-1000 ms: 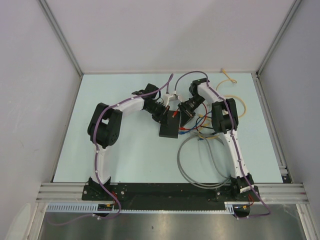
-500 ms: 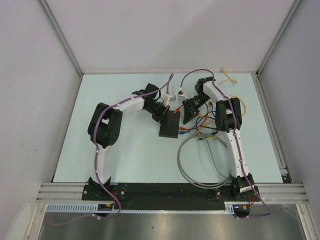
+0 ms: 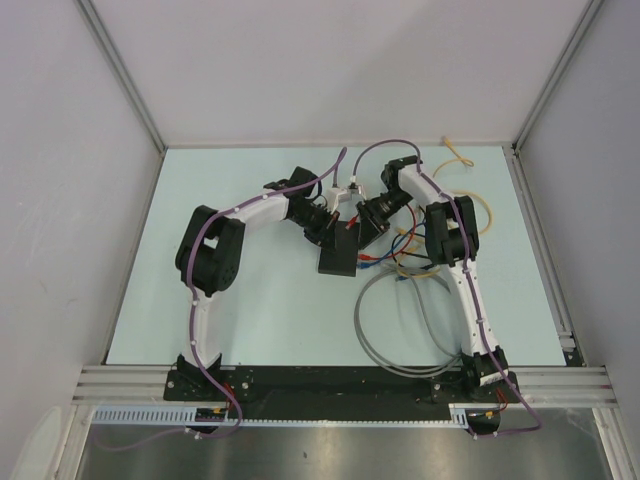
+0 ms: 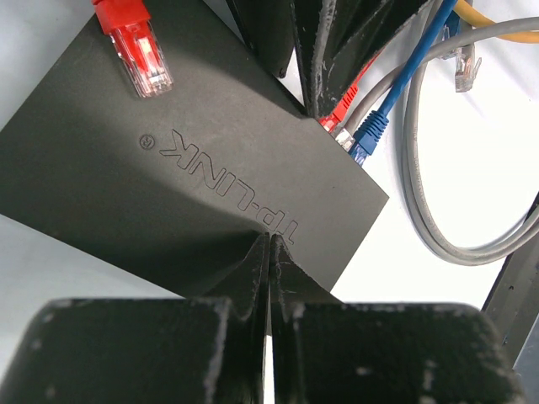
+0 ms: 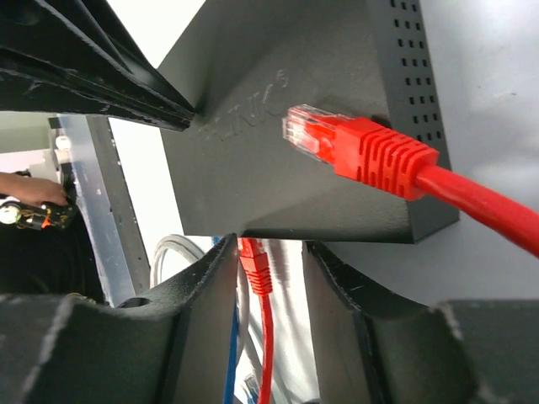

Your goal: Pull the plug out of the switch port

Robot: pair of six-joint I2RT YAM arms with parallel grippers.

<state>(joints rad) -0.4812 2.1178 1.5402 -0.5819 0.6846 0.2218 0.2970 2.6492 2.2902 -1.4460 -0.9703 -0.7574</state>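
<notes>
The switch (image 3: 337, 262) is a flat black box at mid table. In the left wrist view its top (image 4: 168, 202) bears a TP-LINK logo. My left gripper (image 4: 270, 240) is shut, its tips resting on the switch's top near one edge. A red plug (image 5: 255, 263) sits in a socket, with a blue plug (image 4: 367, 137) beside it. My right gripper (image 5: 269, 248) is open, one finger on each side of that red plug, not closed on it. Another red plug (image 5: 358, 150) lies loose on top of the switch.
A grey cable loop (image 3: 395, 335) lies on the table near the right arm. Yellow (image 3: 482, 212), blue and red cables tangle right of the switch. White walls close in the table on three sides.
My right gripper swung away to the right, then came back to the switch's socket edge. The left arm and the switch have not moved.
</notes>
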